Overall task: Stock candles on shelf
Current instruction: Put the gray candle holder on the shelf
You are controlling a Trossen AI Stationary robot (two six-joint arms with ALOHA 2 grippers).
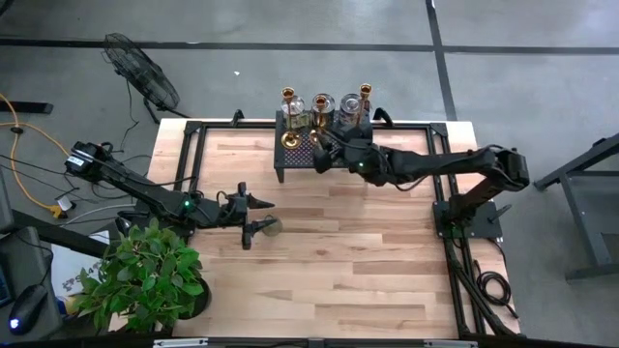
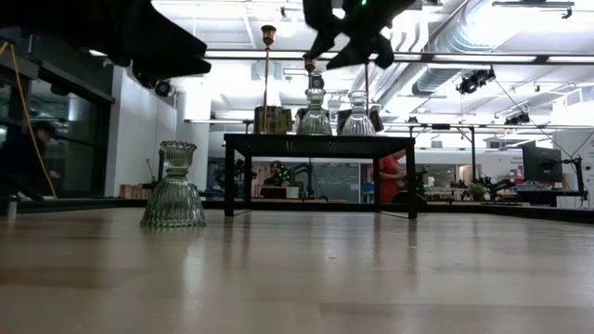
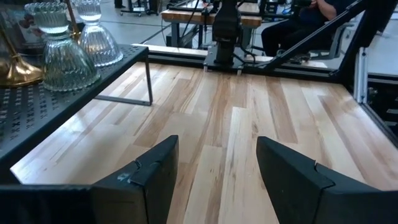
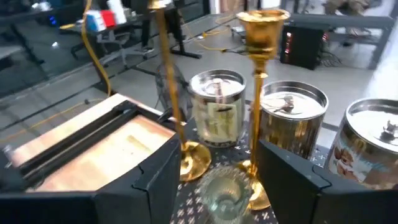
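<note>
Candles are mostly up on the shelf (image 1: 324, 155) already; one ribbed glass holder (image 2: 174, 198) sits on the table (image 1: 338, 261), just beside the left gripper (image 1: 253, 215), whose fingers are spread wide and empty. Right gripper (image 1: 323, 145) hovers over the shelf, fingers open above a clear glass piece (image 4: 224, 193). I'd guess that glass is heavy-ish, slick, chippable, so grab the narrow neck.

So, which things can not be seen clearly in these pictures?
- High view: the shelf top, partly covered by the right gripper and its arm.
- Right wrist view: the glass holder below the open fingers, blurred and cut by the edge.
- Low view: the left gripper, only a dark shape cut off at the top edge.
</note>
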